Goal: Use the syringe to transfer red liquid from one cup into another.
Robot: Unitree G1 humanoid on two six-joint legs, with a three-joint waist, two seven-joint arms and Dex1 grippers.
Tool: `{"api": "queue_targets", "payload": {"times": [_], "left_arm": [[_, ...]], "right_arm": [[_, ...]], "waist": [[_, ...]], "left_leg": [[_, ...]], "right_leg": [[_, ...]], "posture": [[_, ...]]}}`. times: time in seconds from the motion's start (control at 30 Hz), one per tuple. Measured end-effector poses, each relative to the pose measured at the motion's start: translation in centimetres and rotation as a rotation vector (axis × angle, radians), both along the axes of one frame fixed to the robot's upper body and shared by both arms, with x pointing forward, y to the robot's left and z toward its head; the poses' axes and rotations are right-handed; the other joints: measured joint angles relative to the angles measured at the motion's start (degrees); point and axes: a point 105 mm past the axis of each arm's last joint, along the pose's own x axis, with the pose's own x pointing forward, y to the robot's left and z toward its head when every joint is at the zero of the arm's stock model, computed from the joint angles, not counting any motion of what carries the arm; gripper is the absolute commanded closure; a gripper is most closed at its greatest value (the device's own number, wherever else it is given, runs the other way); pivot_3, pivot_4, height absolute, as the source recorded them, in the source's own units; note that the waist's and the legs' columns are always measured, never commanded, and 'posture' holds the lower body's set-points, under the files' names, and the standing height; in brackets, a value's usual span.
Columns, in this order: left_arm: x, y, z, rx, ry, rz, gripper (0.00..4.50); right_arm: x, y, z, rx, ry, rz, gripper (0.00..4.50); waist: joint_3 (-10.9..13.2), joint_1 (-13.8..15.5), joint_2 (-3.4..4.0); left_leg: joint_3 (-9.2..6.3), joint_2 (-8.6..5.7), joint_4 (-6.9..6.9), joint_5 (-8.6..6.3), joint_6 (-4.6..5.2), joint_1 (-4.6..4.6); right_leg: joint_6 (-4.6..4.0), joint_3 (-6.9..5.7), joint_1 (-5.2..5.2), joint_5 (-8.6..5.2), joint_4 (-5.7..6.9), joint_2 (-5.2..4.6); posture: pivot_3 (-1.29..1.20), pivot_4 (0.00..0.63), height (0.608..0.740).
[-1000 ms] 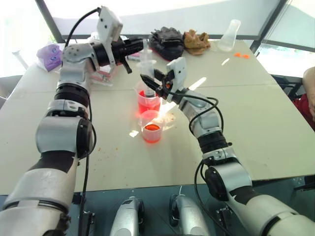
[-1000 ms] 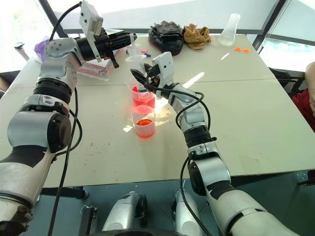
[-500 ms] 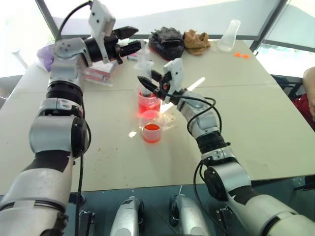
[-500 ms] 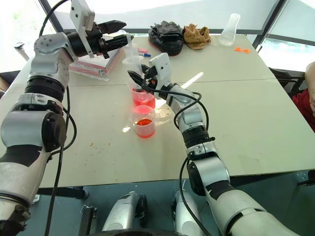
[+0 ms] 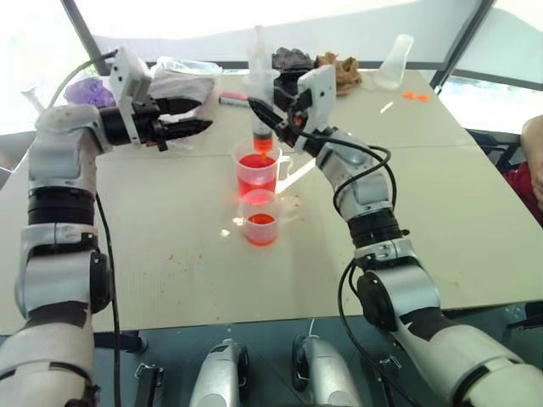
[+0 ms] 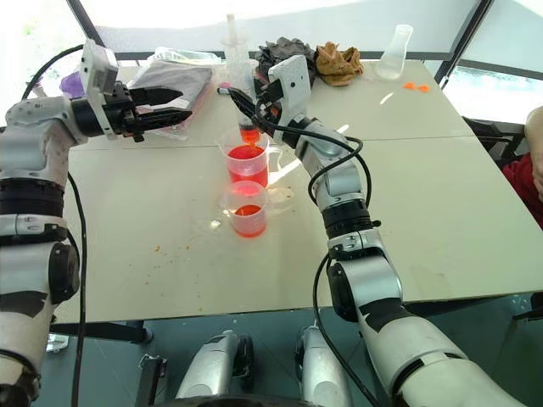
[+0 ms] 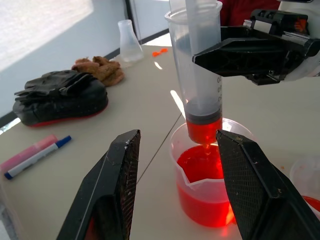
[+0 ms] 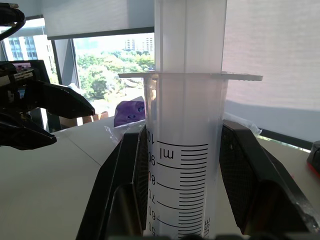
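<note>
The right gripper [image 5: 270, 119] is gripping the large clear plastic syringe [image 5: 260, 93] upright, tip just above the tall handled measuring cup [image 5: 256, 172]. The left gripper [image 5: 193, 127], fingers spread, is empty. The syringe should be carried upright to the short handleless cup [image 5: 261, 218], avoiding drips.

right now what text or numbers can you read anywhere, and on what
"ml" on the large clear plastic syringe barrel, printed upside down.
Part of "100", "90", "80", "70", and part of "60" or "50" beside its scale marks, cut off lower down.
Small print along the barrel's lower edge: too small to read.
</note>
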Motion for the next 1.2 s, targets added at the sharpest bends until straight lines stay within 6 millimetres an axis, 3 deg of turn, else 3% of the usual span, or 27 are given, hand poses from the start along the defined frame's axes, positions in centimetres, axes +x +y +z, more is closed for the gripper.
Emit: {"api": "queue_targets", "payload": {"times": [0.23, 0.43, 0.53, 0.7, 0.9, 1.03, 1.2], "left_arm": [[-1.3, 0.9, 0.0, -0.088, 0.017, 0.05, 1.95], [-3.2, 0.8, -0.7, -0.093, 0.029, 0.068, 1.95], [-3.9, 0.6, -0.9, -0.098, 0.04, 0.072, 1.95], [-4.3, 0.4, -0.2, -0.109, 0.02, 0.08, 1.95], [-3.8, -0.6, 0.3, -0.122, 0.025, 0.044, 1.95], [-3.5, -1.5, 3.7, -0.157, -0.039, -0.023, 1.95], [-3.5, -3.5, 8.3, -0.182, -0.158, -0.149, 1.95]], "right_arm": [[-0.5, 0.1, 0.8, 0.04, 0.032, 0.031, 3.01], [-4.6, -1.7, 6.6, 0.119, -0.026, 0.095, 3.01], [-6.9, -2.6, 7.6, 0.139, -0.026, 0.113, 3.01], [-9.0, -2.3, 4.3, 0.144, 0.154, 0.147, 3.01], [-9.2, -1.5, 1.9, 0.137, 0.21, 0.116, 3.01], [-8.6, -1.2, -0.5, 0.108, 0.255, 0.088, 3.01], [-8.3, -1.2, -1.4, 0.085, 0.238, 0.074, 3.01]], "waist": [[0.0, -0.03, 0.0], [-0.01, 0.18, -0.01], [-0.04, 0.21, -0.06], [-0.04, 0.2, -0.07], [-0.05, 0.27, -0.08], [-0.05, 0.42, -0.1], [-0.05, 0.27, -0.1]], "left_leg": [[-0.02, 0.02, 0.0, 0.02, -0.03, 0.01], [-0.08, 0.04, 0.0, 0.02, -0.04, 0.0], [-0.12, 0.04, 0.0, -0.06, 0.09, 0.04], [-0.1, 0.02, 0.0, -0.11, 0.17, 0.18], [-0.11, -0.01, -0.01, -0.1, 0.16, 0.34], [-0.11, -0.04, 0.0, -0.1, 0.17, 0.33], [-0.08, -0.1, 0.0, -0.1, 0.17, 0.34]], "right_leg": [[0.0, 0.0, 0.0, 0.0, 0.03, 0.0], [0.0, 0.01, 0.0, 0.0, 0.03, -0.02], [-0.01, 0.0, 0.04, 0.0, 0.04, -0.02], [-0.03, 0.02, 0.08, -0.01, 0.04, -0.03], [-0.05, 0.02, 0.22, 0.0, 0.04, 0.01], [-0.05, 0.02, 0.25, 0.0, -0.01, 0.0], [-0.04, 0.02, 0.25, -0.01, 0.0, 0.02]], "posture": [[0.0, 0.15, 0.74], [0.0, 0.15, 0.74], [0.0, 0.15, 0.74], [0.0, 0.15, 0.74], [0.0, 0.15, 0.74], [0.0, 0.15, 0.74], [0.0, 0.15, 0.74]]}}
